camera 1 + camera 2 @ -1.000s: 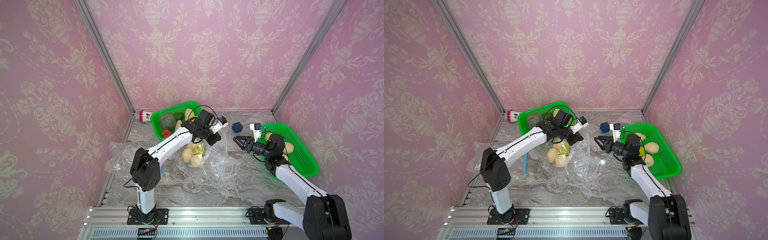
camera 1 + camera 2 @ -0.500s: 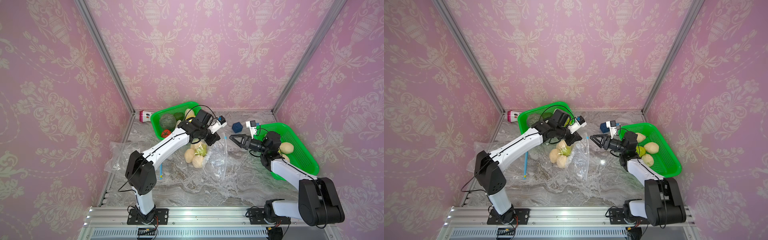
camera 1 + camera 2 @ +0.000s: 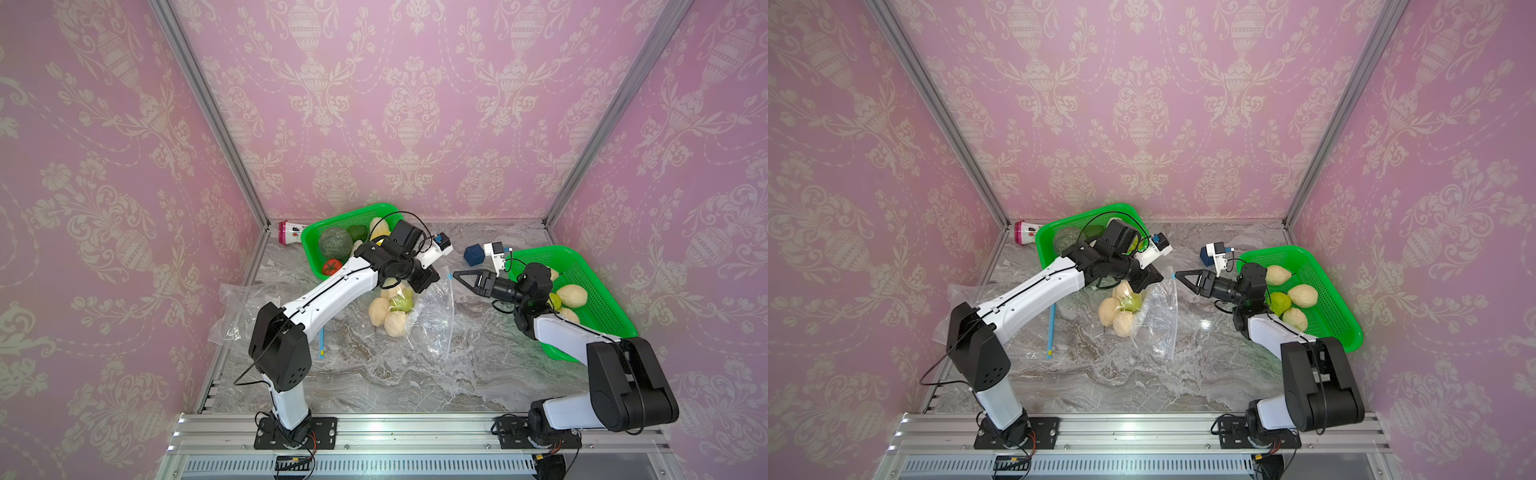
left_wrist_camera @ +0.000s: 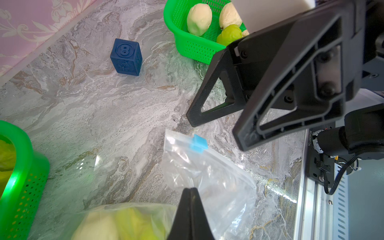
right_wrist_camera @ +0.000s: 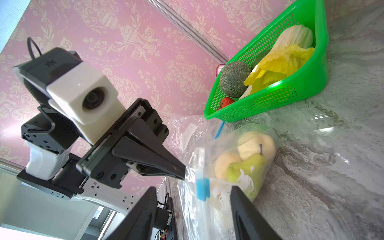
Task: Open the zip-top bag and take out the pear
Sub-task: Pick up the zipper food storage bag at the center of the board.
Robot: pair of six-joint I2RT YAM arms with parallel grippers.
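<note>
Left claw (image 4: 190,192) clamped shut on the bag (image 4: 218,182); right claw (image 3: 460,276) open, blue slider (image 4: 199,143) just ahead of its jaws, at the zip's far end.

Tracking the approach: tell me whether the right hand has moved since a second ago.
Yes. The right hand moved away from its green basket, toward the blue slider.

A blue cube (image 3: 473,254) stands on the marble table (image 3: 374,374) between the melon basket (image 3: 308,253) and a second basket (image 3: 602,303).
</note>
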